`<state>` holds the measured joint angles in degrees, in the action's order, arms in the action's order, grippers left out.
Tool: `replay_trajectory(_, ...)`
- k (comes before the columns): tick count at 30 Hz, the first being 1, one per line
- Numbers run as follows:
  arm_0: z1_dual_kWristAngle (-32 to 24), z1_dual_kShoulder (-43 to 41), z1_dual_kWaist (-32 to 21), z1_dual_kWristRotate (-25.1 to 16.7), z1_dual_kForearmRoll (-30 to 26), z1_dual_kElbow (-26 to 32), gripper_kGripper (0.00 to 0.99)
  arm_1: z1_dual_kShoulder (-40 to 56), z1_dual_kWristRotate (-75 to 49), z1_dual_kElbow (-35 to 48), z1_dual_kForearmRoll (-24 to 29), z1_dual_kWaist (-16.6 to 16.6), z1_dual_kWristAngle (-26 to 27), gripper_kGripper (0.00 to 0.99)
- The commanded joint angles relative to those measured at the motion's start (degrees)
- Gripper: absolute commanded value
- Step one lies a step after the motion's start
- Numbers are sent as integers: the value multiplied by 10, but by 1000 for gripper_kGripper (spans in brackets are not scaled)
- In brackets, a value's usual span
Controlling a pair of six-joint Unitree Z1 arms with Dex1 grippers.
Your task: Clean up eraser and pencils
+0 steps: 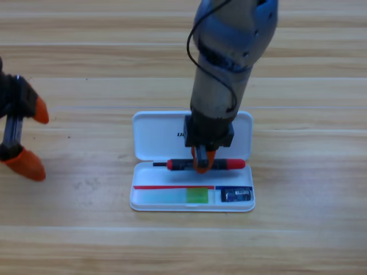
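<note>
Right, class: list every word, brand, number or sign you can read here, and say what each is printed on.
White case lid: dark print, mostly hidden behind the right gripper; not readable.
Eraser: pale label, too small to read.
Red-and-black pencil: no print legible.

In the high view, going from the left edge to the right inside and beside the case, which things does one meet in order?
Left gripper at the left edge, open → green-and-pale-blue strip in the white case → right gripper holding the red-and-black pencil → eraser.
</note>
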<state>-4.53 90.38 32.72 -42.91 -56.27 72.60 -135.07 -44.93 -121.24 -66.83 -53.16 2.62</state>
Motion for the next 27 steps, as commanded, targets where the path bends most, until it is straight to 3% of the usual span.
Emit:
replay_trajectory(1, -7, 9, -11, -3, 16, -33, 988, -55, 10, -7, -6, -19, -11, 0)
replay_trajectory(6, -7, 10, -11, -3, 24, -43, 988, -55, 16, -8, -6, -19, -15, 0)
replay_trajectory(7, -7, 11, -11, -3, 26, -45, 988, -55, 19, -9, -6, -19, -15, 92)
replay_trajectory(12, -7, 12, -11, -3, 28, -48, 988, -43, 34, -10, -6, -19, -15, 782)
replay_trajectory(13, -7, 12, -11, -3, 29, -49, 988, -36, 36, -8, -6, -19, -15, 825)
replay_trajectory(18, -7, 13, -11, -3, 35, -55, 989, 36, 48, 19, -6, -19, 7, 911)
replay_trajectory(23, -7, 12, -13, 0, 56, -50, 973, 183, 57, 99, 1, -19, 100, 943)
replay_trajectory(25, -7, 15, -27, -1, 69, -38, 922, 252, 70, 147, 28, -18, 142, 943)
replay_trajectory(27, -17, 24, -42, -2, 73, -17, 805, 324, 96, 215, 84, -13, 171, 946)
